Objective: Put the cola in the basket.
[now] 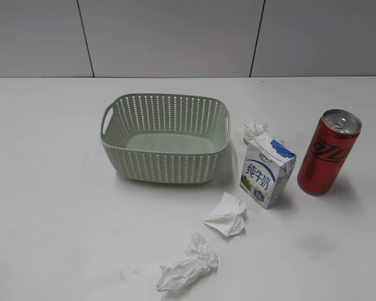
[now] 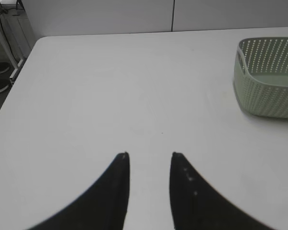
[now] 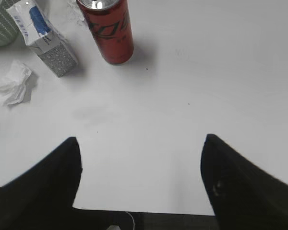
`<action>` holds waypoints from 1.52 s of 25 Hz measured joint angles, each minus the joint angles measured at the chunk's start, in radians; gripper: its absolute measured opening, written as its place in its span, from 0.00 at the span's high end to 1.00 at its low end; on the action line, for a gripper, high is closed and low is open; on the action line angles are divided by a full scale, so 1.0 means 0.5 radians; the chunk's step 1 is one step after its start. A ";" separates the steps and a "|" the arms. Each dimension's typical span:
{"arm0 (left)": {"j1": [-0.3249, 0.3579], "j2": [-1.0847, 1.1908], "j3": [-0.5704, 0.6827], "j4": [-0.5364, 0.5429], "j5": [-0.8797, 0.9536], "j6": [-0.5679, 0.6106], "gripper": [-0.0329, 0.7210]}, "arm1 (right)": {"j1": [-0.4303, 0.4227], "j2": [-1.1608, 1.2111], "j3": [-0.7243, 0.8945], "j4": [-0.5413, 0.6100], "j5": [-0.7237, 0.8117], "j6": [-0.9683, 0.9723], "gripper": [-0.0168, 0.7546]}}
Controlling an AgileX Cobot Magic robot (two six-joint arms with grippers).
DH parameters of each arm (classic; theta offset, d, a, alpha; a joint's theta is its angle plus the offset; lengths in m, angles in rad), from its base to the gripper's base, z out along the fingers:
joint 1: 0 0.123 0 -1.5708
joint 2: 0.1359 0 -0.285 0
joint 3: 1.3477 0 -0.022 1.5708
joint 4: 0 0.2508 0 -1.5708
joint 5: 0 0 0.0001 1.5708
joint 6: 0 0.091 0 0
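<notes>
The cola is a tall red can with black lettering and a silver top, upright at the right of the table; it also shows in the right wrist view. The sage-green basket stands empty at the centre, and its corner shows in the left wrist view. My right gripper is open and empty, near the table's front edge, well short of the cola. My left gripper is open and empty over bare table, left of the basket. Neither gripper shows in the exterior view.
A white-and-blue milk carton stands between basket and cola, also in the right wrist view. Crumpled tissues lie behind the carton, in front of the basket and nearer the front. The table's left edge shows.
</notes>
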 joint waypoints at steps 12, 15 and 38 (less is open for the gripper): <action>0.000 0.000 0.000 0.000 0.000 0.000 0.65 | 0.000 1.008 -0.608 0.069 -0.024 -0.153 0.22; 0.000 0.000 0.000 0.000 0.000 0.000 0.65 | 0.004 1.221 -0.711 0.077 -0.030 -0.174 0.22; 0.000 0.000 0.000 0.000 0.000 0.000 0.65 | 0.316 1.952 -0.847 -0.005 -0.443 0.047 0.10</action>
